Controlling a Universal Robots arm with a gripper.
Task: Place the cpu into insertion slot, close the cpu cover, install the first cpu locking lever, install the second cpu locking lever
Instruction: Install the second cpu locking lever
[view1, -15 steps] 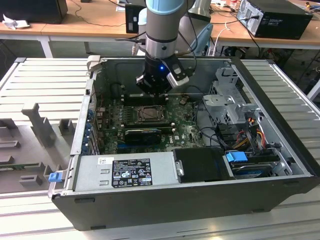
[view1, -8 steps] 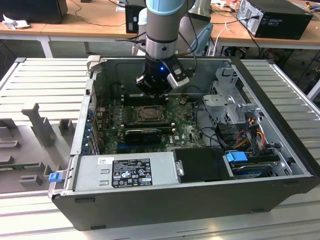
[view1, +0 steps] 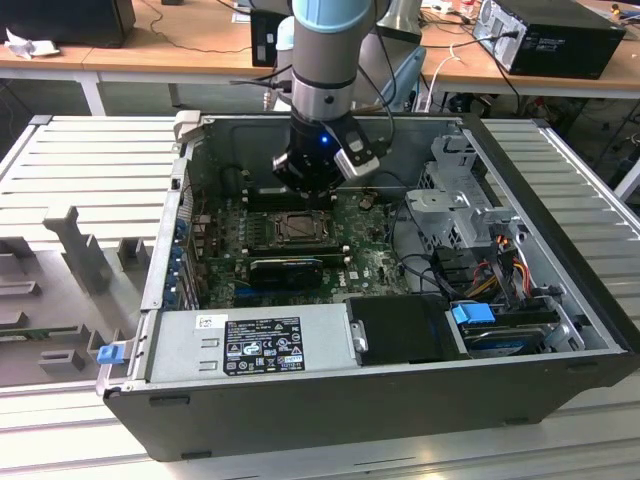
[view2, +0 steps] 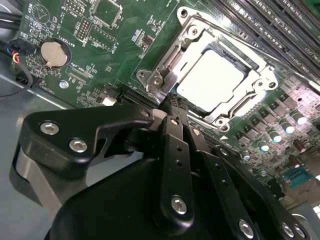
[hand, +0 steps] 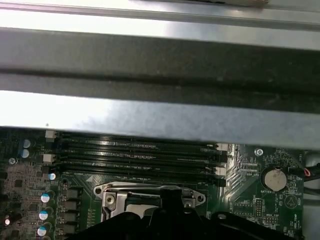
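In the exterior view my gripper (view1: 310, 188) hangs inside the open computer case, just above the far edge of the insertion slot (view1: 297, 228) on the green motherboard. The second wrist view shows the cpu (view2: 210, 80), pale and square, lying in the slot. The silver cpu cover (view2: 261, 82) lies flat around it like a frame. My black fingers are shut together, with nothing between them. The gripper (view2: 171, 100) has its tip at the corner of the socket's metal rim. In the first wrist view the gripper (hand: 167, 194) hides the middle of the insertion slot (hand: 112, 196).
Long black memory slots (hand: 135, 155) run beside the socket, with the grey case wall (hand: 150, 120) behind them. A coin battery (view2: 52, 54) sits on the board. A black graphics card (view1: 285, 268), the power supply (view1: 250, 345), a drive cage (view1: 455, 190) and cables (view1: 490, 270) crowd the case.
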